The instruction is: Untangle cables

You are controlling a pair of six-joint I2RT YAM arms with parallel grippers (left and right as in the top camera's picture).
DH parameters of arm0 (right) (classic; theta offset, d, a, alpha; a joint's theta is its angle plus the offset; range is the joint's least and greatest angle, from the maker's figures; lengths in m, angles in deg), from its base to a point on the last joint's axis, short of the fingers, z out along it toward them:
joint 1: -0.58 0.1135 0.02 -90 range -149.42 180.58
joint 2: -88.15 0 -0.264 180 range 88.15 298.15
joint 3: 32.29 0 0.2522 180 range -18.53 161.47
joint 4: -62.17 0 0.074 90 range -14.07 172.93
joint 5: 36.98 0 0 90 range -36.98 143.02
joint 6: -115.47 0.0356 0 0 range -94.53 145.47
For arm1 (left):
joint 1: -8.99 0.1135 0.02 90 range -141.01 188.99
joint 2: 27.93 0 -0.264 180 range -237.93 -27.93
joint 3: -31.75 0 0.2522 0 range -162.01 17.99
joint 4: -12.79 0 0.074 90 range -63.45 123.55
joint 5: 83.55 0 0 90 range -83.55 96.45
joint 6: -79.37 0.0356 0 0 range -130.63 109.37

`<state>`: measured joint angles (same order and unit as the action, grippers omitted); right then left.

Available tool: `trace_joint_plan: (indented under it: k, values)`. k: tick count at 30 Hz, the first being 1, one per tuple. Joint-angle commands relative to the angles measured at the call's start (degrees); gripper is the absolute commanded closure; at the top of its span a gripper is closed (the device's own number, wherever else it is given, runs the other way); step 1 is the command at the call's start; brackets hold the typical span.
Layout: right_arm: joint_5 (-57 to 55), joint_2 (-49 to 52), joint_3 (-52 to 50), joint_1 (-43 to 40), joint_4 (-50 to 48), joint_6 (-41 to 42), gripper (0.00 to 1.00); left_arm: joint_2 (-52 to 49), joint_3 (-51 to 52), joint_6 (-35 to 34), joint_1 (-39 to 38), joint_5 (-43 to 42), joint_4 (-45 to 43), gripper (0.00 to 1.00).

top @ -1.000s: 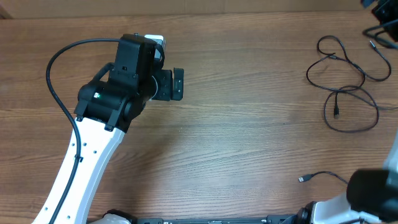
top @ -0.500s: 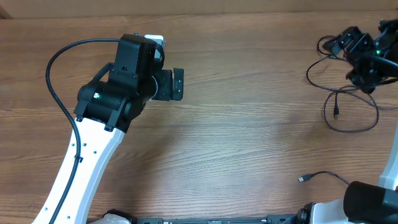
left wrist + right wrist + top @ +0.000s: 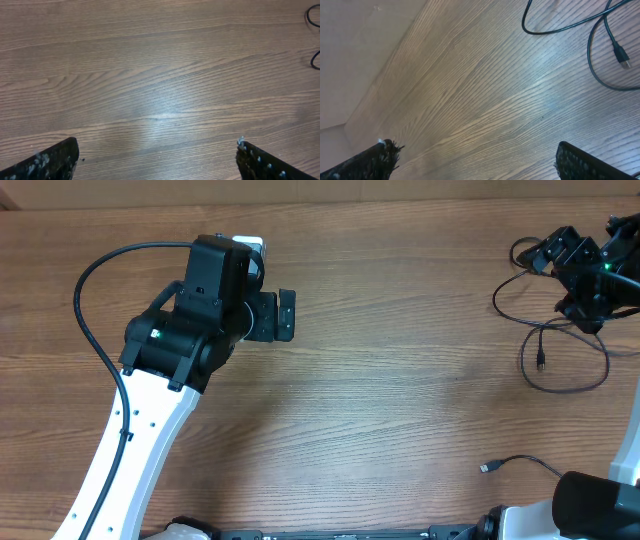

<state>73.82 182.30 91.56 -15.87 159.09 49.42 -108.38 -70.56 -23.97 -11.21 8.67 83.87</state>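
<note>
Two open claws over the tabletop (image 3: 400, 380), cables at the far right.
The left claw (image 3: 156, 146) hangs with fingers spread wide, holding nothing, well apart from the cables (image 3: 541, 352). The right claw (image 3: 472, 147) is likewise released and holds nothing, the cable loops lying ahead of it and to its right.

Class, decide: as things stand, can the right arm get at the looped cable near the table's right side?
Probably yes. The right gripper hangs open over the looped cable, and nothing visible lies between them.
</note>
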Motion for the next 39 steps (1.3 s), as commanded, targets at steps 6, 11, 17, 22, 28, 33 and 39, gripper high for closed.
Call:
trace_joint_plan:
  k: [6, 11, 17, 22, 28, 33, 39]
  values:
    - [0.3, -0.4, 0.2, 0.3, -0.3, -0.4, 0.0, 1.0, -0.8, 0.9, -0.1, 0.3, -0.2, 0.0]
    - [0.3, -0.4, 0.2, 0.3, -0.3, -0.4, 0.0, 1.0, -0.8, 1.0, -0.1, 1.6, -0.2, 0.0]
    - [0.3, -0.4, 0.2, 0.3, -0.3, -0.4, 0.0, 1.1, -0.7, 2.6, -0.1, 2.8, 5.4, 0.01]
    - [0.3, -0.4, 0.2, 0.3, -0.3, -0.4, 0.0, 3.7, 2.7, 4.6, -0.1, 2.9, 3.8, 0.0]
    - [0.3, -0.4, 0.2, 0.3, -0.3, -0.4, 0.0, 16.2, 20.1, 4.5, -0.1, 2.2, -10.3, 0.0]
    - [0.3, -0.4, 0.2, 0.3, -0.3, -0.4, 0.0, 29.0, 35.5, 0.9, -0.1, 2.2, -23.2, 0.0]
    - [0.3, -0.4, 0.2, 0.3, -0.3, -0.4, 0.0, 43.9, 54.1, -4.7, 0.0, 2.2, -42.1, 0.0]
